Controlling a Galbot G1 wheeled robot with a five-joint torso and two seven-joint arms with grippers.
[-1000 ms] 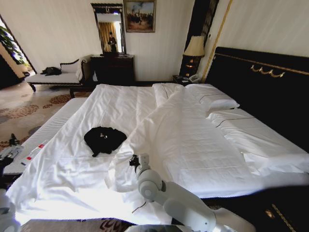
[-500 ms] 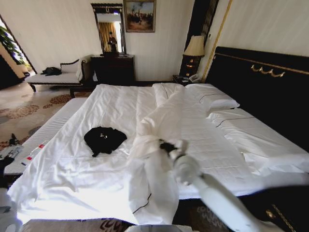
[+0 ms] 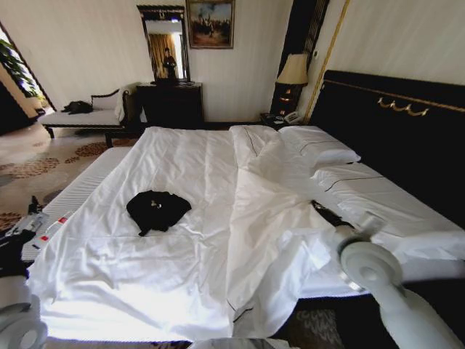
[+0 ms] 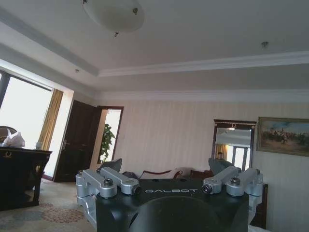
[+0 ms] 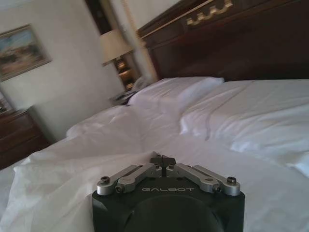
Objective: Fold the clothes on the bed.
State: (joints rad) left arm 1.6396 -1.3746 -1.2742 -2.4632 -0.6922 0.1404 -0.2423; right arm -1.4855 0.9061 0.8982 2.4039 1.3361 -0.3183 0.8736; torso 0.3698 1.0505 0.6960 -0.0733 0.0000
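The black T-shirt (image 3: 158,209) lay crumpled and unfolded, well left of the right gripper (image 5: 162,159), whose fingers were pinched together over the white duvet (image 3: 269,218); the left gripper (image 4: 165,170) gaped empty.

Flat open sheet surrounds the black T-shirt (image 3: 158,209) on the bed (image 3: 182,156), free at its 9, 12 and 6 o'clock. At its 3 o'clock the bunched white duvet (image 3: 272,218) rises as a ridge. The right pincer (image 3: 325,213), fingers together, lies low over that duvet, well apart
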